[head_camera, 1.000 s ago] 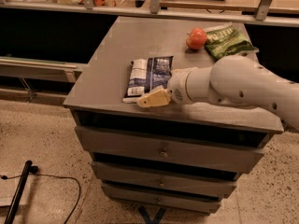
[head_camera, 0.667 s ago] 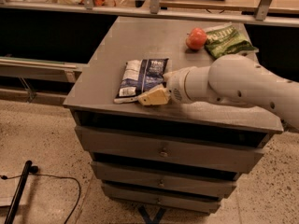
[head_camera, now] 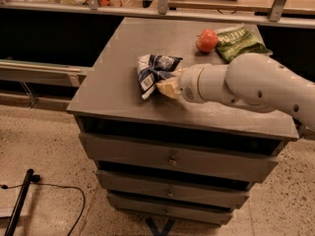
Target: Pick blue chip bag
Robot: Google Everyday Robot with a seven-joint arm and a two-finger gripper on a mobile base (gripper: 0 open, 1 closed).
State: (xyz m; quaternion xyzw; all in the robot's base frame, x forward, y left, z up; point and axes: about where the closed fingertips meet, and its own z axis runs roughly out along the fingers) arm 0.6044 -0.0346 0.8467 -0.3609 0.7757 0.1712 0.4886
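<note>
The blue chip bag (head_camera: 156,68) is dark navy with a white label. It is bunched up and resting on the grey cabinet top (head_camera: 110,85) near the front middle. My gripper (head_camera: 166,86), with yellowish fingers at the end of the white arm (head_camera: 246,85), is shut on the bag's right lower side and holds it. The arm reaches in from the right.
A red apple (head_camera: 206,40) and a green chip bag (head_camera: 238,42) lie at the cabinet's back right, just behind the arm. Drawers (head_camera: 172,159) fill the cabinet front. A black pole and cable (head_camera: 22,200) lie on the floor at left. A metal rail (head_camera: 147,9) runs behind.
The blue chip bag lay flat on the cabinet top; it is now crumpled in the gripper. The arm has drawn back slightly to the right and upward.
</note>
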